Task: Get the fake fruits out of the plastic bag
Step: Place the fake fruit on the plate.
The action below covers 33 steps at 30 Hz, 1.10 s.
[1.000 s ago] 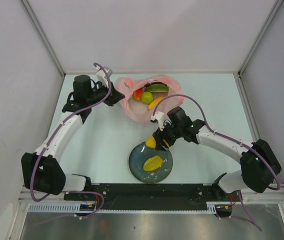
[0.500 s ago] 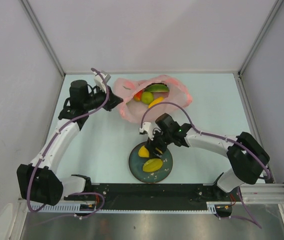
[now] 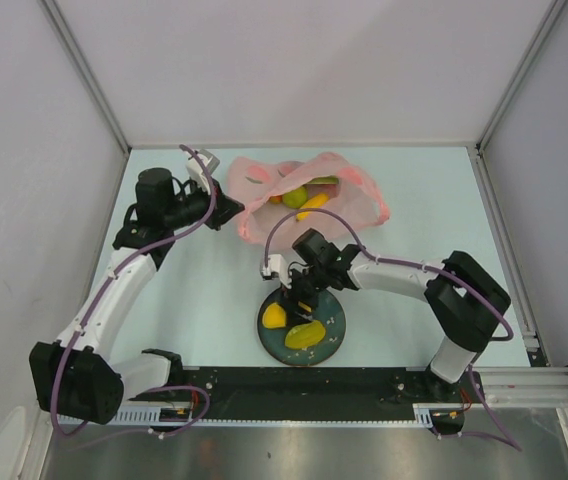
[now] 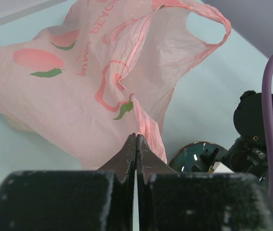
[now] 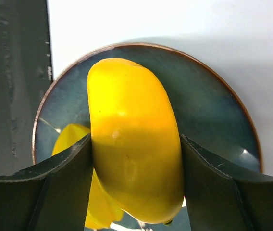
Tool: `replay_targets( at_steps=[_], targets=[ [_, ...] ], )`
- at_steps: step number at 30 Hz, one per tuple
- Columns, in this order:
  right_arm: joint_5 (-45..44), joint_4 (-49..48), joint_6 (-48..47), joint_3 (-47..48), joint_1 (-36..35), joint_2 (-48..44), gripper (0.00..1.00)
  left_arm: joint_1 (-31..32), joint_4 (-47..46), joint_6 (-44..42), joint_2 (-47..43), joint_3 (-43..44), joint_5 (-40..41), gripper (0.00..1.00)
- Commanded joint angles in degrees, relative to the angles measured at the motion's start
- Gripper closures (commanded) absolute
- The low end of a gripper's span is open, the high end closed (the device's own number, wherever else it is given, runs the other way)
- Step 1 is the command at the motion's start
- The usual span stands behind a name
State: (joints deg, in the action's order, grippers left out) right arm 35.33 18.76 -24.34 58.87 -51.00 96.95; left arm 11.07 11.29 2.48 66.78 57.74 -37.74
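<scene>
Walls (image 3: 294, 70) of plain white panel enclose a pale mint table (image 3: 204, 290), with a dark plate (image 3: 336, 322) at lower centre and the pink plastic bag (image 3: 259, 215) at upper centre, fake fruits (image 3: 299, 196) showing in its mouth. The left arm rises along the left side, its left gripper (image 4: 135, 144) pinched tight on the bag's edge. The right arm folds in from lower right, the right gripper (image 5: 136, 159) clasping a yellow mango (image 5: 131, 120) just above the plate, beside another yellow fruit (image 3: 307, 333).
</scene>
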Motion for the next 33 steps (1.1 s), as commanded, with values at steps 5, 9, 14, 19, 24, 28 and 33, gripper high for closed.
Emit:
replay_targets(
  at_steps=[5,9,14,19,24,28,33],
  targets=[
    [8.8,3.5,-3.4,6.3,-1.4,5.1,0.43,-0.2,-1.3,-1.3,-1.3,0.1,-1.4,1.00],
    [9.2,3.0,-4.0,7.2,-1.6,5.7,0.35,-0.3,-1.1,-1.7,-1.2,0.2,-1.3,1.00],
    [10.9,4.6,-4.8,9.2,-1.6,7.9,0.24,-0.3,-1.3,-1.7,-0.5,0.2,-1.7,1.00],
    [12.1,4.6,-4.1,12.0,-1.1,8.3,0.17,-0.3,-0.6,-1.5,0.6,1.3,-2.3,1.00],
    [12.8,5.0,0.9,14.3,1.0,5.2,0.16,-0.3,0.6,-1.4,1.9,3.1,-3.0,1.00],
    [10.0,6.5,4.0,14.4,4.7,-1.6,0.18,-0.3,-0.6,-0.2,2.6,3.6,-3.1,1.00],
    [2.5,15.1,-2.2,12.5,9.3,-3.6,0.55,-0.3,-1.9,0.7,2.7,2.9,-3.0,1.00]
  ],
)
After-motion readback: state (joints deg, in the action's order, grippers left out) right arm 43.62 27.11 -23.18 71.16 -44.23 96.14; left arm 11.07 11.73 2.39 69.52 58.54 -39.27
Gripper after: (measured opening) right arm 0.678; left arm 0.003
